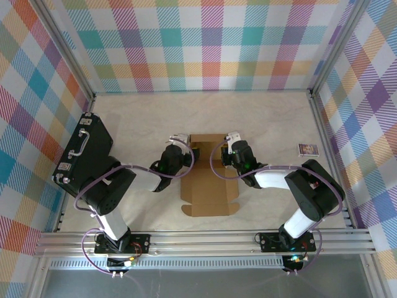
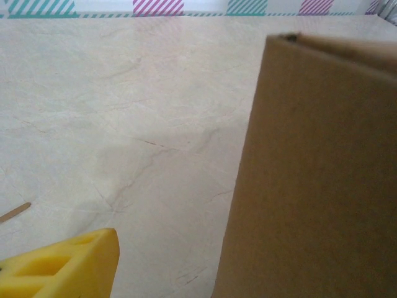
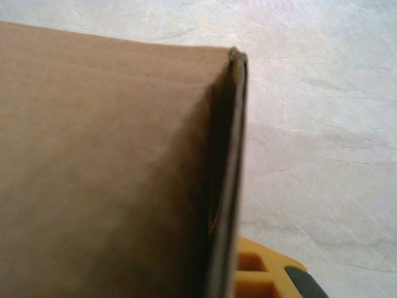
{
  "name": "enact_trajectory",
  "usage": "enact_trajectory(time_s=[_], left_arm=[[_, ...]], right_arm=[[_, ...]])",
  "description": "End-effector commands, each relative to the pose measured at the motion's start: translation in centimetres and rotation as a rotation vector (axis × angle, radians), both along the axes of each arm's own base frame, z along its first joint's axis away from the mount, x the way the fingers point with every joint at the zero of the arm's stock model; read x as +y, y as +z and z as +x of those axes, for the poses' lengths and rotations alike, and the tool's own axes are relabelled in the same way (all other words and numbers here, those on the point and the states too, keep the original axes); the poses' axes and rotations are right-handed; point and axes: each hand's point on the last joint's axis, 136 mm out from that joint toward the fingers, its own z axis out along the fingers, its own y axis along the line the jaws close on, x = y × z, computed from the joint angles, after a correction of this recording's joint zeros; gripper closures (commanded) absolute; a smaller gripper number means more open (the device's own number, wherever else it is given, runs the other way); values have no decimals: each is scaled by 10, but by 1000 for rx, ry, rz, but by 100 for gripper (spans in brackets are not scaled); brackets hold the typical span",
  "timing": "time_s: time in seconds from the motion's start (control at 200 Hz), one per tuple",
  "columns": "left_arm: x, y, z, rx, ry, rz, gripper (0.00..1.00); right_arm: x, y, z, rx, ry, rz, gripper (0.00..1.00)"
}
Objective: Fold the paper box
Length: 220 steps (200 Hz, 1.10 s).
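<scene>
Claws first: the right claw (image 1: pixel 225 148) is closed on the right-hand wall of the paper box (image 1: pixel 208 186), at the far end of the sheet. In the right wrist view that wall (image 3: pixel 105 167) stands upright and is seen almost edge-on. It is a doubled layer of plain brown cardboard, matte and slightly fuzzy at the top corner. One yellow finger (image 3: pixel 260 276) sits tight against its outer face, and the other finger is hidden behind the board.

The left claw (image 1: pixel 186 148) is at the opposite, left-hand wall of the same end. Its wrist view shows one yellow finger (image 2: pixel 68 267), blocky with moulded hollows, low in the left corner, well apart from the upright brown panel (image 2: pixel 316 174) on the right. The second finger is out of sight, but this claw stands well open.

From above, the box lies in the middle of the worktop (image 1: pixel 149 112) between the two arms. Its near half is a flat die-cut sheet with notched flaps, and its far end is raised into walls.

The worktop is pale with a faint marbled veining. A black hard case (image 1: pixel 84 152) with a handle lies closed at the left edge. A small printed packet (image 1: pixel 307 149) lies near the right edge.
</scene>
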Motion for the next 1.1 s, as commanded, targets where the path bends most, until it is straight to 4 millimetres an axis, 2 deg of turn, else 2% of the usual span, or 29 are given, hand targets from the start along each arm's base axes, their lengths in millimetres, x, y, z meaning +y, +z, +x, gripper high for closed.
enact_trajectory(time_s=[0.0,0.115,0.205,0.275,0.375,0.475,0.63,0.775,0.79,0.855,0.925,0.96,1.095], left_arm=[[4,29,2,-45,12,-38,33],[3,45,4,-61,13,-41,37],[4,48,6,-71,18,-27,54],[4,47,8,-61,22,-12,70],[4,48,6,-74,19,-33,74],[6,51,8,-81,44,-47,100],[10,55,11,-95,74,-54,100],[4,57,11,-88,47,-68,100],[4,57,10,-87,44,-70,96],[0,55,8,-74,23,-82,69],[-4,50,3,-45,-8,-90,49],[-5,44,1,-23,-16,-86,42],[1,16,-15,45,-28,-71,34]], right_arm=[[10,-13,-8,51,52,-14,100],[10,-12,-8,52,52,-14,100],[10,-13,-8,53,52,-14,100],[11,-12,-7,53,53,-13,100],[11,-13,-8,56,55,-14,100],[11,-14,-7,58,52,-15,100],[12,-13,-7,58,56,-9,100],[12,-14,-7,61,55,-11,100],[12,-14,-7,61,54,-10,100],[12,-14,-7,61,52,-9,100],[10,-13,-7,60,38,-1,100],[10,-12,-6,57,33,4,100],[8,-9,-6,50,21,9,100]])
